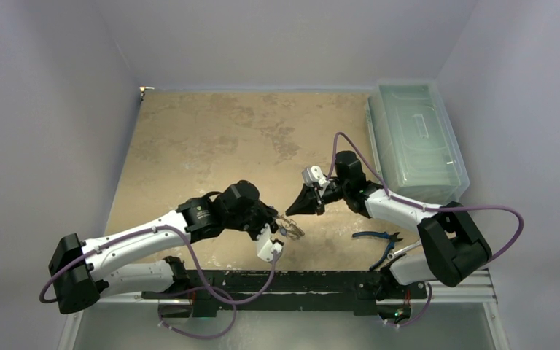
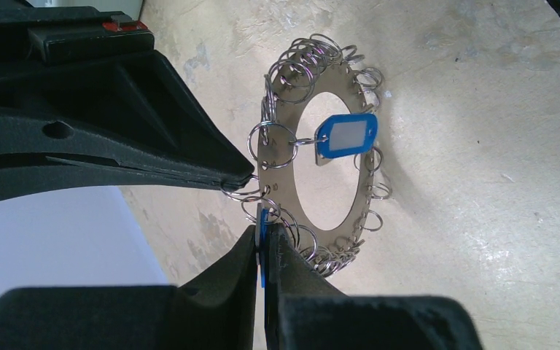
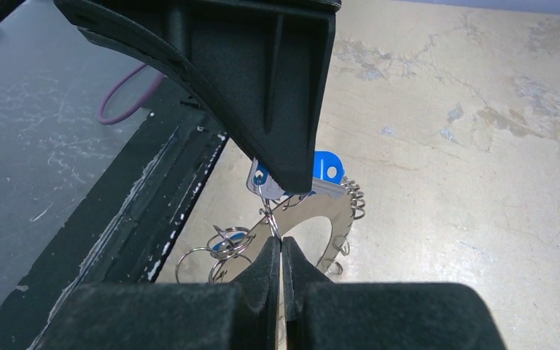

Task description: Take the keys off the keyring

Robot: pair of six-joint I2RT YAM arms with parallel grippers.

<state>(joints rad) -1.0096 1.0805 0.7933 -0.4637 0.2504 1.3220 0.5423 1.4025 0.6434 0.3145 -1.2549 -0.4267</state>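
Left wrist view: a flat silvery metal keyring (image 2: 275,182), its rim fringed with small wire loops (image 2: 302,65) and a blue plastic key tag (image 2: 346,136), hangs upright over the mottled beige tabletop (image 2: 481,219). The left gripper (image 2: 264,251) is clamped on a second blue tag (image 2: 261,219) at the ring's lower rim; the right gripper (image 2: 240,175) pinches one of the small wire loops at its side. Pale grey walls (image 1: 58,87) enclose the table.

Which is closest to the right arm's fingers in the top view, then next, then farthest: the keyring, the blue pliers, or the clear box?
1. Keyring, right at the right arm's fingers.
2. Blue pliers, near the right arm's base.
3. Clear box, at the far right edge.
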